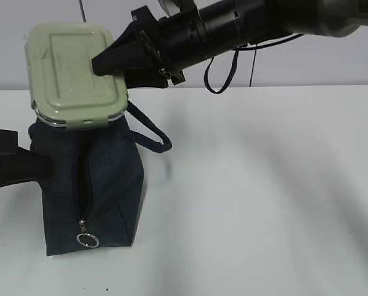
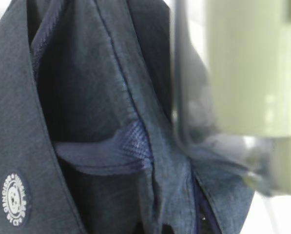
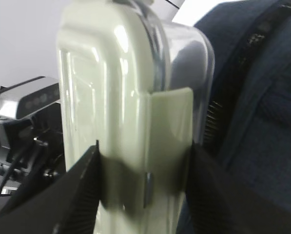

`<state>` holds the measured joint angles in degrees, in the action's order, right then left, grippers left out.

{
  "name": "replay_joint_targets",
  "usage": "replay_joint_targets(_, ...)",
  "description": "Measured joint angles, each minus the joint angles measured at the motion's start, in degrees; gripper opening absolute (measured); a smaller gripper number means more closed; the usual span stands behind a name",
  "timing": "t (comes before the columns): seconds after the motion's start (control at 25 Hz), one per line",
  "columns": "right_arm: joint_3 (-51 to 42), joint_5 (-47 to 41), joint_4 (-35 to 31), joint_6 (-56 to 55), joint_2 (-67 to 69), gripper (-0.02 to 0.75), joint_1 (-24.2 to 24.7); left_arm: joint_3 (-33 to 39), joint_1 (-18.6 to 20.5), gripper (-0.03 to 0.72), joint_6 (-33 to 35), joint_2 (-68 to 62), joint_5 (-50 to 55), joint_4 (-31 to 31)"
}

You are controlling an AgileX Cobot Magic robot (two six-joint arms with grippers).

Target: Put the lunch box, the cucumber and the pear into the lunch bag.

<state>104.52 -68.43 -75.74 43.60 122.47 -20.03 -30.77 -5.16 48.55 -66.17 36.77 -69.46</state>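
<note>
The lunch box [image 1: 76, 75] sits in the upper left of the exterior view, held on edge with its pale green ribbed lid facing the camera and its lower rim directly over the top of the lunch bag [image 1: 91, 185]. The right gripper [image 1: 113, 61] reaches in from the upper right and is clamped on the box's right-hand end; in the right wrist view its two black fingers [image 3: 77, 190] press against opposite faces of the lunch box [image 3: 121, 112], one on the lid side and one on the clear base side, with the clip tab between them. The navy bag stands upright on the white table [image 1: 264, 185] in the lower left of the exterior view, its zipper running down the front face to a silver ring pull [image 1: 87, 239] near the bottom edge, and its padded loop handle [image 1: 153, 132] hanging out to the right. The left gripper [image 1: 39, 166] enters from the left edge at mid-height and meets the bag's left side; its jaws are closed, and whether they pinch fabric cannot be told. The left wrist view is filled with bag fabric [image 2: 87, 97], folds and stitched seams, a round white logo patch [image 2: 14, 199] at lower left, and the blurred box at upper right. Table surface to the right of the bag, across the centre and right of the frame, is bare white. Cucumber and pear are not in view.
</note>
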Motion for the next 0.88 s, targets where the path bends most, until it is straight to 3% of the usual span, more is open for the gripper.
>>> replay_joint_targets(0.2,0.04,0.22,3.04,-0.4,2.26,0.386,0.0,0.0,0.0,-0.013,0.0,0.0,0.0,0.0)
replay_joint_targets(0.56,0.13,-0.02,21.52,-7.35,3.04,0.385,0.1,0.0,0.0,-0.013,0.0,0.0,0.1,-0.17)
replay_joint_targets(0.88,0.27,-0.02,25.84,-13.74,3.04,0.385,-0.12,0.0,0.0,-0.013,0.0,0.0,0.27,-0.36)
